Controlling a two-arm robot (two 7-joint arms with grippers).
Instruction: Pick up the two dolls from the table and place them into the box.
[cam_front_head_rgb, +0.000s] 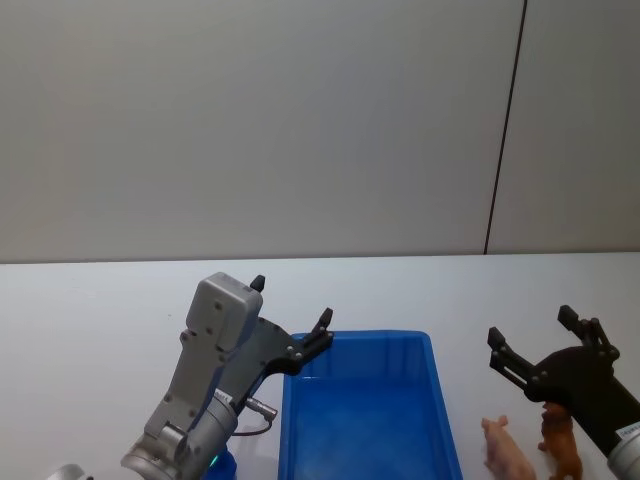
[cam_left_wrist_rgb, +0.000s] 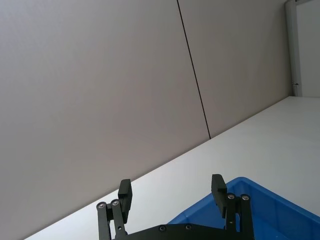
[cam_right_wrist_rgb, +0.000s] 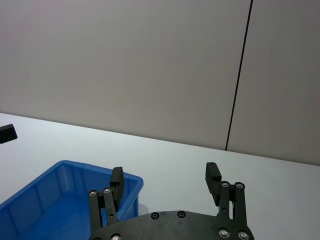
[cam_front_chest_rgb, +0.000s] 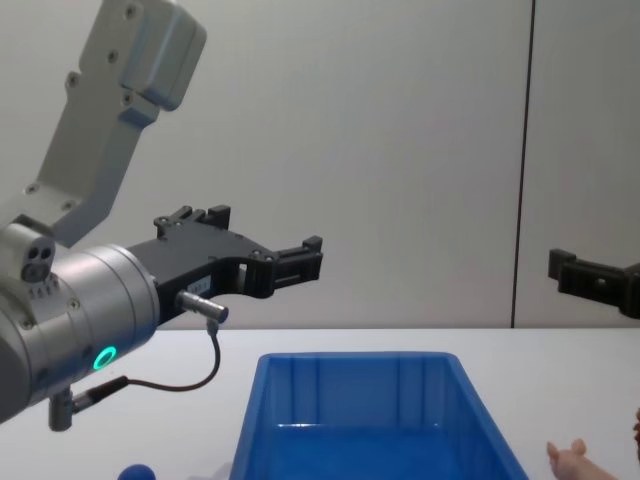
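Both grippers hang empty above a white table (cam_front_head_rgb: 100, 300) while the two dolls lie outside the box (cam_front_head_rgb: 380, 337).

The left gripper (cam_front_head_rgb: 291, 300) is raised over the box's far left corner with its fingers spread wide and nothing between them. From its wrist camera, the left gripper (cam_left_wrist_rgb: 171, 186) frames bare table and wall, with the box's corner (cam_left_wrist_rgb: 280, 210) just under one fingertip. From the chest, the box (cam_front_chest_rgb: 350, 357) looks empty, and the arm is held well above its rim.

The blue doll (cam_front_chest_rgb: 135, 472) sits on the table to the left of the box on the robot's side. It is low under the left arm and well behind that gripper's fingertips. In the head view it shows as a blue patch (cam_front_head_rgb: 226, 466), mostly hidden by the arm.

The right gripper (cam_front_head_rgb: 531, 325) hovers to the right of the box, also spread wide and holding nothing. Its wrist camera shows the right gripper (cam_right_wrist_rgb: 165, 175) with the box (cam_right_wrist_rgb: 50, 195) off to one side.

The brown doll (cam_front_head_rgb: 562, 447) stands on the table right of the box, under the gripper's body and nearer the robot than its fingertips. A pink toy (cam_front_head_rgb: 505, 452) lies between the brown doll and the box, touching neither.
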